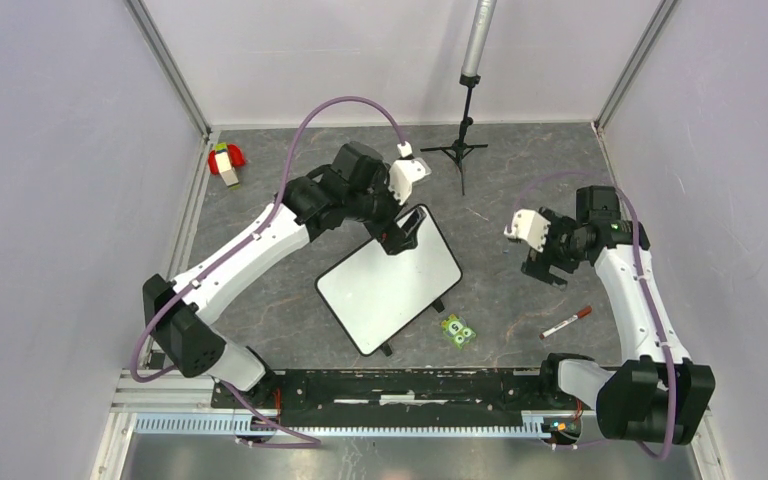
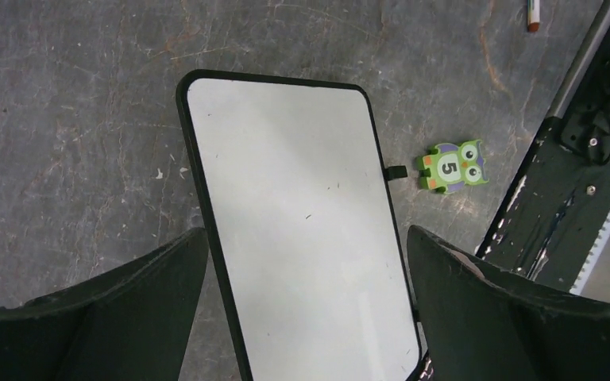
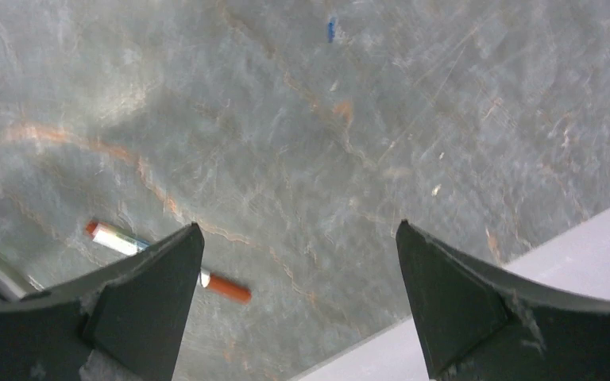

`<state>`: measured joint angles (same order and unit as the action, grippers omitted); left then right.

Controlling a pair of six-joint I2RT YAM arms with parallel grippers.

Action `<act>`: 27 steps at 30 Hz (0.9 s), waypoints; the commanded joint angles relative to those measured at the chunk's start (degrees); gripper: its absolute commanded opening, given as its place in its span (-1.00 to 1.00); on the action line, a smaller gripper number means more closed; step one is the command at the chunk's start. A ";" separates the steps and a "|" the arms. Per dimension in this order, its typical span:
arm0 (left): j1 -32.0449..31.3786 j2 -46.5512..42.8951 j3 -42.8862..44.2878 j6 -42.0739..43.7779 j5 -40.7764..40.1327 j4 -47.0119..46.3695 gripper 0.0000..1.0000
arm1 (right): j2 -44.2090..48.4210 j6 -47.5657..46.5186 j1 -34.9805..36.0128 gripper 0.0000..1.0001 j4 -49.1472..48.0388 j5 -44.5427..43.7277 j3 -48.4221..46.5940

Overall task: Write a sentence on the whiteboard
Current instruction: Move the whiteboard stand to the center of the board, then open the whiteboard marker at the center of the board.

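**White and unmarked: whiteboard [image 1: 388, 288] set down, marker [image 1: 567, 322] not yet in hand**

Judging by the bare surface, the step in hand is fetching the pen, since nothing can be written until the right gripper [image 1: 545, 268] has it. The red-and-white marker lies flat on the grey tabletop [image 1: 280, 310], to the right of the whiteboard and well apart from it. To do this well, the gripper should come down with a finger on either side of the barrel, crosswise to it. It should close near the middle, so the writing end stays free and the pen does not swing. Whether a cap is on cannot be told; if so, it must come off first.

Right gripper: jaws spread wide, holding nothing and touching nothing. Its wrist view shows the marker partly hidden behind one finger [image 3: 127, 309].

Left gripper [image 1: 407, 232]: jaws spread wide too, over the whiteboard's far edge, with the board's width lying between the fingers in its wrist view. It holds nothing — whether a finger brushes the rim cannot be told.

The whiteboard itself lies mid-table, turned at a slant, with no writing on it. A green owl number piece [image 1: 457, 331] sits just beside the whiteboard's near right edge.
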<state>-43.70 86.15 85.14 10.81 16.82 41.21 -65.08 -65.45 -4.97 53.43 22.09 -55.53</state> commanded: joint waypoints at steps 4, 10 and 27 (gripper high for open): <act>1.49 -1.27 3.16 -5.69 5.49 0.83 1.00 | 6.95 -27.73 0.14 0.95 5.92 -15.22 10.42; 6.07 -0.13 4.78 -9.66 13.09 0.98 1.00 | 10.88 -37.30 0.48 0.98 0.62 -14.38 21.48; 10.63 2.86 5.89 -14.65 19.09 -0.17 1.00 | 5.67 -38.22 4.67 0.47 -5.86 -12.14 29.42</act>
<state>-33.78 88.40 88.27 -0.27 33.19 42.02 -58.65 -97.84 -0.80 51.29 8.43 -28.05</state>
